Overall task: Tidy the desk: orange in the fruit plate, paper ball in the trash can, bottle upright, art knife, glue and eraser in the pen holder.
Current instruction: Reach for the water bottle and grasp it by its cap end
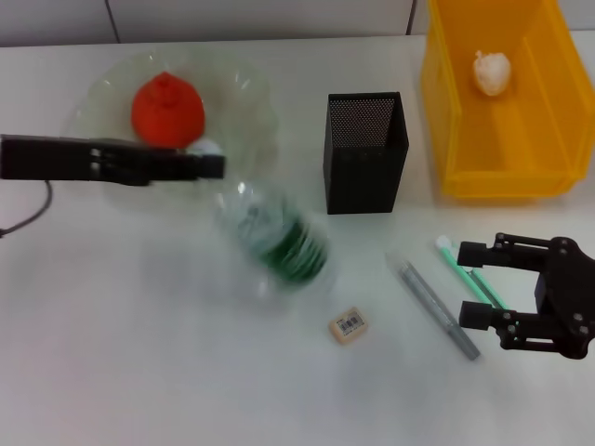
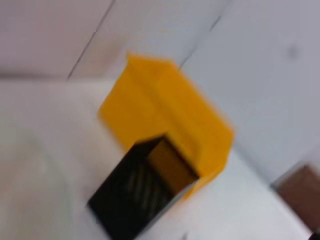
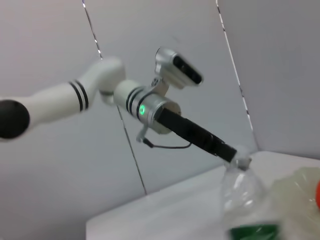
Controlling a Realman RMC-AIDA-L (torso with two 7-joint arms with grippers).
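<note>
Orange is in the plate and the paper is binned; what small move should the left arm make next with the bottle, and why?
Probably keep hold and set it upright on the desk. The bottle hangs tilted in the air near the fruit plate, and the left gripper sits at its cap. The eraser lies on the table, and the right gripper hangs open by the pens.

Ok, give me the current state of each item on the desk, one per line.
orange: in the fruit plate.
paper ball: in the trash can.
bottle: tilted, held in the air, left gripper at its cap.
eraser: on the desk.
pen holder: upright.
grey pen, green pen: lying on the desk.
right gripper: open, beside the pens.
</note>
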